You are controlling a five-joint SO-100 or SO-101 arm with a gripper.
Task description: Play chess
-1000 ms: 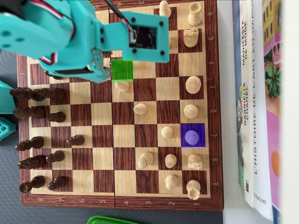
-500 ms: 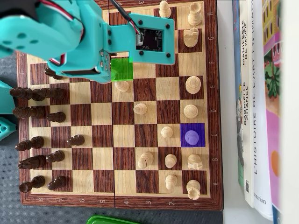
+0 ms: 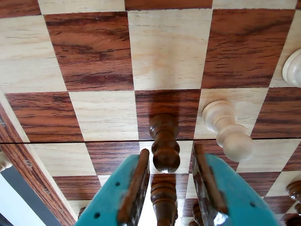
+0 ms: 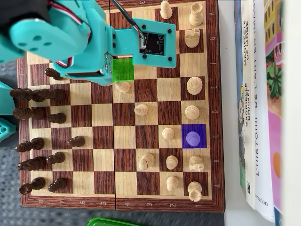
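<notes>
In the wrist view my gripper [image 3: 170,150] is only slightly open. Its teal jaws with brown pads [image 3: 136,183] stand on either side of a dark pawn [image 3: 164,141], with a gap on each side. The pawn stands upright on the wooden chessboard [image 3: 94,52]. A white pawn [image 3: 228,129] stands just to its right. In the overhead view the teal arm [image 4: 94,42] covers the board's upper left and hides the gripper and the dark pawn. A green-tinted square [image 4: 123,69] shows at the arm's edge, above a white pawn [image 4: 123,86]. A purple-tinted square [image 4: 194,136] holds a bishop.
Dark pieces [image 4: 37,94] line the board's left side and white pieces [image 4: 193,84] spread over the right half in the overhead view. Books [image 4: 258,94] lie right of the board. A green object [image 4: 113,221] sits below it. Another white piece [image 3: 294,68] shows at the wrist view's right edge.
</notes>
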